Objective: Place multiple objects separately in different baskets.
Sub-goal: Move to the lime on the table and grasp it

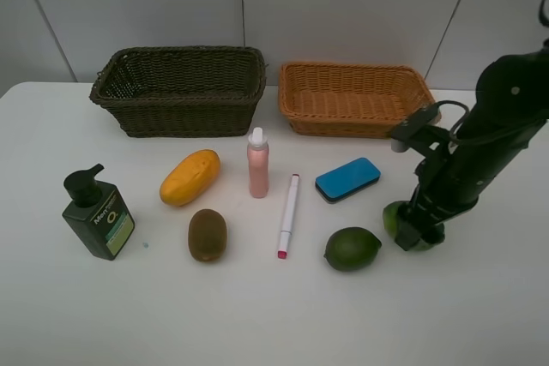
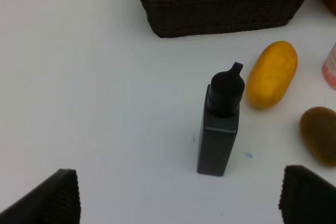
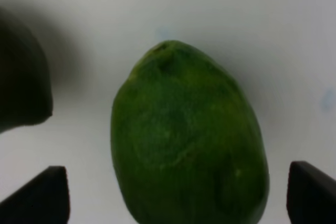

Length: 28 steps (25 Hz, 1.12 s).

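The objects are spread over the middle of the worktop (image 1: 257, 323), none of them in a basket yet. Far left, the dark green pump bottle (image 1: 97, 214) stands upright nearest the left edge. My left gripper (image 2: 178, 200) hangs above the table on its near side, jaws spread wide, nothing between them. Next come the yellow mango (image 1: 190, 177) and, just in front of it, the brown kiwi (image 1: 208, 234), both lying down. The pink spray bottle (image 1: 257, 164) stands upright at mid-table, and the white marker (image 1: 288, 215) lies beside it, its red tip toward the front edge. Then the blue eraser (image 1: 347, 179), flat, and nearer the front a green fruit (image 1: 352, 249). Over on the right, my right gripper (image 1: 413, 231) is down over the second green fruit (image 3: 184, 140), jaws wide open, one finger on each side, neither touching it. Along the back edge, the dark basket (image 1: 178, 113) sits left of centre and the orange basket (image 1: 356, 122) right of centre, a narrow gap between them.
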Each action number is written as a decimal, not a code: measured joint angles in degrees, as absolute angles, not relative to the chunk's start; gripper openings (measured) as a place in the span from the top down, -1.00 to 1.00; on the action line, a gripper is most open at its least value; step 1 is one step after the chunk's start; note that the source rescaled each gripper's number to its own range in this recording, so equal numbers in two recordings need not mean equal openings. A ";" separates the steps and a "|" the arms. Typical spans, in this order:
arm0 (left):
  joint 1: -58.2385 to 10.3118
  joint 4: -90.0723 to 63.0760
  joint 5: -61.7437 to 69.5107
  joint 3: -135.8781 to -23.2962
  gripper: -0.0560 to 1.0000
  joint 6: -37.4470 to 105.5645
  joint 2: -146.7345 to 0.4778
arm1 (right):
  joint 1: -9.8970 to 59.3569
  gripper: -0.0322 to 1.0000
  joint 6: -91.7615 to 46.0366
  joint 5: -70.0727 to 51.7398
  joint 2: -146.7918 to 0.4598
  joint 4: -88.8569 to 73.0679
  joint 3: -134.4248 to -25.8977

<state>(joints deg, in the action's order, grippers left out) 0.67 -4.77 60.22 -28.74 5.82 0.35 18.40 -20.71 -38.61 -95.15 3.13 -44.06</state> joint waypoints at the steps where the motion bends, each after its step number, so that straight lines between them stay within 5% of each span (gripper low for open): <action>1: 0.67 -4.77 60.22 -28.74 -1.00 5.82 0.35 | 18.40 -1.00 -20.71 -38.04 -95.23 3.13 -44.06; 21: 0.67 -4.77 60.22 -28.74 -1.00 5.82 0.35 | 18.40 -0.99 -20.71 -35.10 -100.23 2.77 -44.06; 23: 0.67 -4.77 60.22 -28.74 -1.00 5.82 0.35 | 18.40 -0.80 -20.71 -35.02 -100.23 2.82 -44.06; 25: 0.67 -4.77 60.22 -28.74 -1.00 5.82 0.35 | 18.40 -0.36 -20.71 -35.02 -100.23 2.89 -44.06; 28: 0.67 -4.77 60.22 -28.74 -1.00 5.82 0.35 | 18.40 -0.39 -20.71 -35.02 -100.23 2.93 -44.06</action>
<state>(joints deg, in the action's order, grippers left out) 0.67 -4.77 60.22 -28.74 5.82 0.35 18.40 -20.71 -35.02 -100.23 2.93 -44.06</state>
